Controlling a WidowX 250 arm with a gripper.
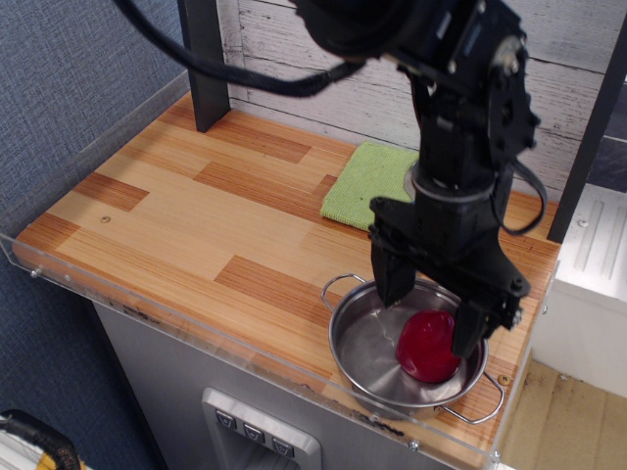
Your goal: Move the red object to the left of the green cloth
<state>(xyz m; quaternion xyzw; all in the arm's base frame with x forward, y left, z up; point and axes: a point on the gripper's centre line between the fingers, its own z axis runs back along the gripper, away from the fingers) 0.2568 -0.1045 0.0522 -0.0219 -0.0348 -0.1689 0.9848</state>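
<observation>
The red object (424, 348), a glossy deep-red rounded lump, lies in the right part of a steel pan (362, 343) at the table's front right. My gripper (428, 311) is open and hangs just over the pan. One finger (386, 276) stands left of the red object, the other (470, 326) at its right, partly covering it. The green cloth (367, 185) lies flat at the back of the table, behind the pan; the arm covers its right part. The spoon is hidden behind the arm.
A clear acrylic rim (196, 328) runs along the front and left edges of the wooden table (196, 215). A dark post (204, 59) stands at the back left, a white plank wall (313, 69) behind. Bare wood lies left of the cloth.
</observation>
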